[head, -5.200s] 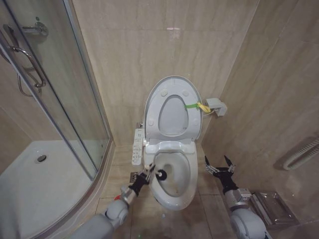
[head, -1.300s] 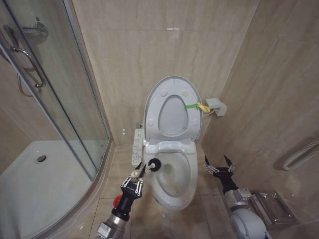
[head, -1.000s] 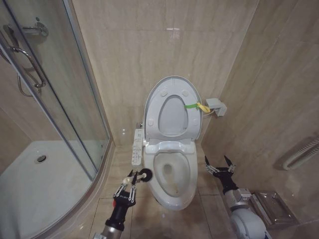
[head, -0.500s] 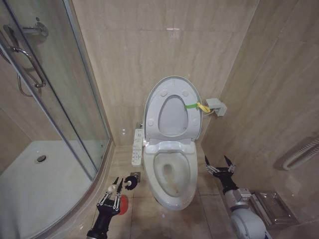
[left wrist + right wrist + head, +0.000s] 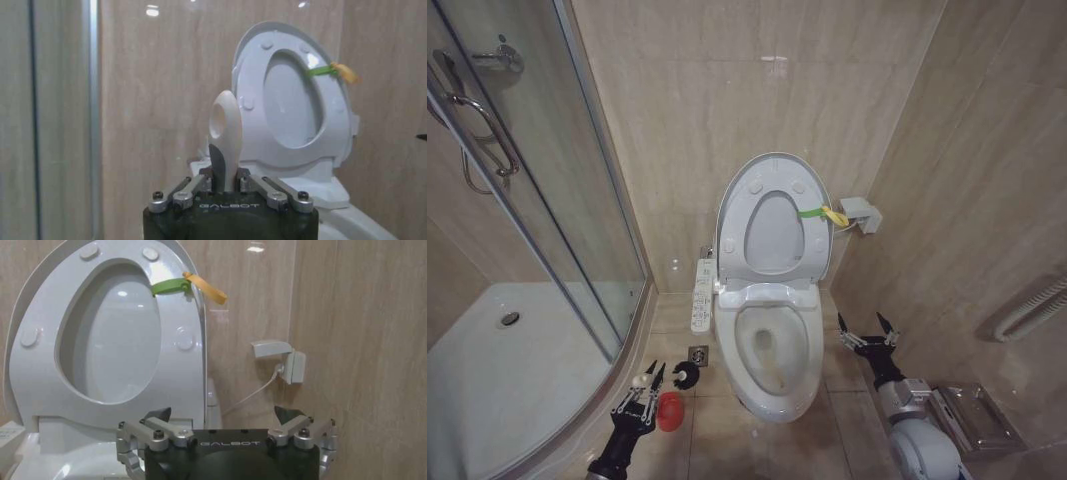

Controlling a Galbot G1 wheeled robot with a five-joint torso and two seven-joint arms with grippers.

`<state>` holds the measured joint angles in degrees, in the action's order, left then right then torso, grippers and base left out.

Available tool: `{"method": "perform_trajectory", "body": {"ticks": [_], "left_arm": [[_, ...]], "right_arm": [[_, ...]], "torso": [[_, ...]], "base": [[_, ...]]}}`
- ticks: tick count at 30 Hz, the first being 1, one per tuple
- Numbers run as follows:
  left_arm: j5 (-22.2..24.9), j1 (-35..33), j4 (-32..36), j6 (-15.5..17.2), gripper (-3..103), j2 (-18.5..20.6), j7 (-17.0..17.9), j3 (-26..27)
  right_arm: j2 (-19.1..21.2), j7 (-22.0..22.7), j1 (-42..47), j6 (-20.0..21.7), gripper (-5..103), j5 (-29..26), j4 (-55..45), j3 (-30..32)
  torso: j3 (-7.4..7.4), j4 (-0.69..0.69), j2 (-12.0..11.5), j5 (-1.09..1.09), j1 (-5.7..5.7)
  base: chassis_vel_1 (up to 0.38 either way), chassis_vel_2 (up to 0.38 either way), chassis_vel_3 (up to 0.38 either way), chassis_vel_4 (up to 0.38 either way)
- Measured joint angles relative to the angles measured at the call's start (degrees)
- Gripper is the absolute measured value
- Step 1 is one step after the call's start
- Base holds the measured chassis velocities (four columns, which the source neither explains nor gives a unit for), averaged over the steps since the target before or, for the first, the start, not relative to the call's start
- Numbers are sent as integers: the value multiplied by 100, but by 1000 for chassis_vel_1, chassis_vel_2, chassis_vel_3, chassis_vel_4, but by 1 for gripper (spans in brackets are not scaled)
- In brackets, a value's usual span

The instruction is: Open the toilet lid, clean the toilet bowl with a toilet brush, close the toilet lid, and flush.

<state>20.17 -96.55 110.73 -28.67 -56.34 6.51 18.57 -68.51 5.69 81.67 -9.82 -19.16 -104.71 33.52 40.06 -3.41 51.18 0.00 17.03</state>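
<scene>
The toilet lid (image 5: 772, 215) stands raised against the wall, a yellow-green strap (image 5: 812, 212) on its edge. Below it the toilet bowl (image 5: 773, 352) is uncovered. My left gripper (image 5: 645, 385) is over the floor, left of the bowl, shut on the toilet brush's pale handle (image 5: 223, 125). The black brush head (image 5: 685, 375) hangs near the red cup holder (image 5: 669, 410). In the left wrist view the lid (image 5: 293, 105) rises beyond the handle. My right gripper (image 5: 867, 335) waits open to the right of the bowl, facing the lid (image 5: 107, 335).
A white button panel (image 5: 702, 295) sits on the bowl's left side, with a floor drain (image 5: 697, 353) below it. The glass shower enclosure (image 5: 537, 200) bounds the left. A wall fitting (image 5: 859, 213) and a metal box (image 5: 972, 420) are on the right.
My left arm has drawn the brush out of the bowl, left and up, toward the red cup. The right arm has stayed still.
</scene>
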Motion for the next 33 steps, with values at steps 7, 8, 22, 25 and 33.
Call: {"method": "perform_trajectory", "body": {"ticks": [7, 8, 22, 25, 33], "left_arm": [[127, -17, -443, -144, 19, -76, -41, 168], [168, 12, -559, -184, 19, -95, -60, 189], [802, 820, -1937, -427, 19, -211, -177, 218], [871, 939, -2060, -427, 19, -231, -180, 179], [1107, 1422, -2500, -501, 19, -312, -282, -86]], "right_arm": [[0, 0, 0, 0, 100, 0, 0, 1], [0, 0, 0, 0, 100, 0, 0, 1], [0, 0, 0, 0, 100, 0, 0, 0], [0, 0, 0, 0, 100, 0, 0, 0], [0, 0, 0, 0, 100, 0, 0, 0]], "torso": [[0, 0, 0, 0, 0], [0, 1, 0, 0, 0], [0, 0, 0, 0, 0], [0, 0, 0, -1, 0], [0, 0, 0, 0, 0]], "base": [[0, 0, 0, 0], [0, 0, 0, 0], [0, 0, 0, 0], [0, 0, 0, 0], [0, 0, 0, 0]]}}
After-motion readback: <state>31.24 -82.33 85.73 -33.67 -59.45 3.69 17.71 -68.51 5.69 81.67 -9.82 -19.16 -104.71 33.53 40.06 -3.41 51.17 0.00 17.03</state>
